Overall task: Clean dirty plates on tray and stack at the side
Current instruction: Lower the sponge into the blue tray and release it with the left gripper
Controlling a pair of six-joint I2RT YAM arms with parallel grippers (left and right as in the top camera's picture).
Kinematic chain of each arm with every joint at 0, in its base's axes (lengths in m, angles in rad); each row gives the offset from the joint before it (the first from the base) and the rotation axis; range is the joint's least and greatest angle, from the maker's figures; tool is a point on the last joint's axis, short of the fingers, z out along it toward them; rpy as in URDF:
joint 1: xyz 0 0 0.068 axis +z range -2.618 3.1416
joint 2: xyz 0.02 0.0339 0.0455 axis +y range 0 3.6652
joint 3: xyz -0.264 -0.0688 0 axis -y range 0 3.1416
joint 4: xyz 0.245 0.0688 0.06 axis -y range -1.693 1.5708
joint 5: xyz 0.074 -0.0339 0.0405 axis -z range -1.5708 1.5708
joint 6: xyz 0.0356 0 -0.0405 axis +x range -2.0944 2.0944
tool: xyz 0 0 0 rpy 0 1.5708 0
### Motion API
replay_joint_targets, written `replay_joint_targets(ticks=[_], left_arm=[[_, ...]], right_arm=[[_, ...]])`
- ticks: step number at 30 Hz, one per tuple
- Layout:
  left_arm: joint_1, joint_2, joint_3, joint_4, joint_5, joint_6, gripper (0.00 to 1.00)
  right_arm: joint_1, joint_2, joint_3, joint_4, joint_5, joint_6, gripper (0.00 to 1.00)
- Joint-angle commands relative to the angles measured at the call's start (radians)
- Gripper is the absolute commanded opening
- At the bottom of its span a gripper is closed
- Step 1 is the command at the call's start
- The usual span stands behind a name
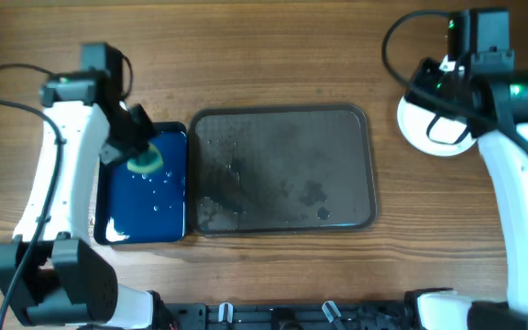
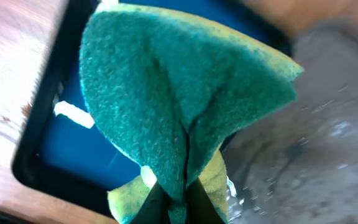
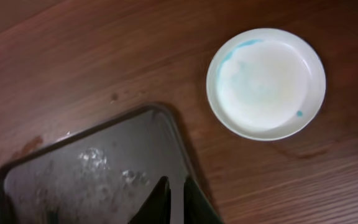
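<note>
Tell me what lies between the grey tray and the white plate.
Only bare wooden table separates the tray from the plate, clearest in the right wrist view.

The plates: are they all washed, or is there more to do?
The grey tray holds only water and smears. A plate sits on the table to its right, faint teal traces remaining; how many are stacked is unclear. The left gripper holds a green sponge over the blue tray.

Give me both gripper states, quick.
Left gripper: shut on the green sponge, over the blue tray.
Right gripper: fingers nearly together, holding nothing, above the grey tray.
</note>
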Motion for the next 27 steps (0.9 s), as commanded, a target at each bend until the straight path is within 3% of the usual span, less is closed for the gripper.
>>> replay_joint_targets(ticks=[1,9,15,19,22,23,25,26,27], left_arm=[[-0.05,0.003,-0.122,0.072,-0.013,-0.009,0.04],[-0.027,0.003,-0.326,0.261,-0.012,-0.066,0.04],[-0.019,0.003,-0.365,0.314,-0.035,-0.055,0.04],[0.002,0.003,-0.365,0.325,-0.035,-0.055,0.14],[0.02,0.003,-0.365,0.325,-0.035,-0.055,0.29],[0.03,0.003,-0.365,0.325,-0.035,-0.055,0.49],[0.034,0.003,-0.365,0.325,-0.035,-0.055,0.73],[0.034,0.003,-0.364,0.326,-0.035,-0.055,0.79],[0.034,0.002,-0.363,0.329,-0.035,-0.055,0.96]], right_arm=[[0.059,-0.038,0.008,-0.042,0.01,-0.01,0.1],[0.19,-0.04,-0.005,-0.138,0.01,-0.009,0.09],[0.27,-0.04,-0.005,-0.139,0.011,-0.006,0.11],[0.273,-0.04,-0.005,-0.142,0.01,-0.007,0.12],[0.273,-0.04,-0.005,-0.143,0.01,-0.01,0.14],[0.273,-0.04,-0.005,-0.143,0.018,-0.01,0.17],[0.273,-0.04,-0.005,-0.142,0.03,-0.013,0.19],[0.273,-0.04,-0.005,-0.14,0.043,-0.024,0.2],[0.273,-0.042,-0.005,-0.137,0.06,-0.037,0.2]])
